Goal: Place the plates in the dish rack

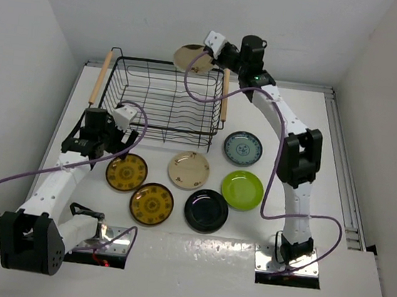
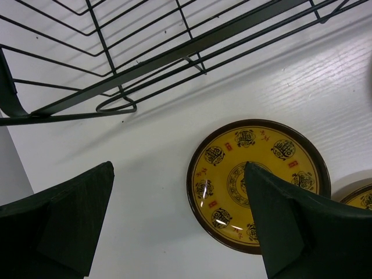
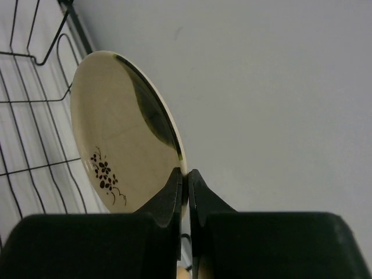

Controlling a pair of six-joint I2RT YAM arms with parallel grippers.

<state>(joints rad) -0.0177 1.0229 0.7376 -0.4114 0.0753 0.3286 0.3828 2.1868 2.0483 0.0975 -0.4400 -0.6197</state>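
Above the far right corner of the dish rack a flower-sprig cream plate hangs tilted on edge, its rim pinched between the jaws of the right gripper, which are pressed nearly together on it. The rack (black wire, with a wooden handle at each end) sits on the far left part of the white table.

Six plates lie flat on the table on the near side of the rack. The farther mustard plate and the nearer mustard plate are at the left. The cream plate and the glossy black plate are in the middle. The lime green plate and the teal patterned plate are at the right.

The left gripper hovers over the farther mustard plate, by the rack's near left corner, jaws spread wide and holding nothing.
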